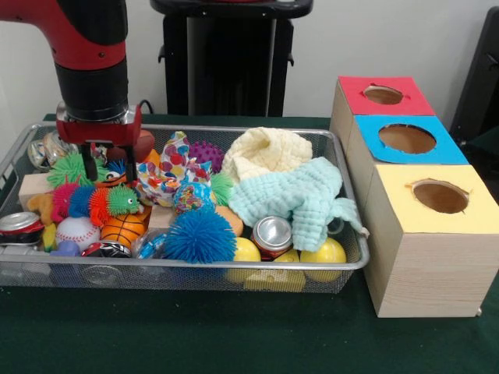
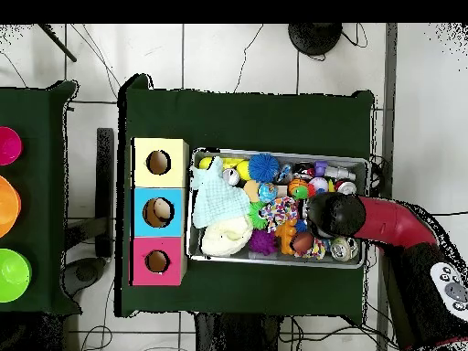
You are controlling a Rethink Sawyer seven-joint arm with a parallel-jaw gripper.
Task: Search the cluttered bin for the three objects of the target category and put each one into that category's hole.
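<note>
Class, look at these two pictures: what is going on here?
A red and black robot arm reaches down into a wire bin crammed with toys, balls, cans and cloths. Its gripper hangs open over the spiky toys at one end, holding nothing. Beside the bin stand three boxes with holes: red, blue, yellow.

No readable text, label, brand or number anywhere, soda cans [image 1: 271, 234] in the wire bin [image 1: 343, 261] showing only bare metal tops, wooden boxes [image 1: 425, 257] with coloured lids unmarked, patterned cloth [image 1: 168, 173] without legible print
</note>
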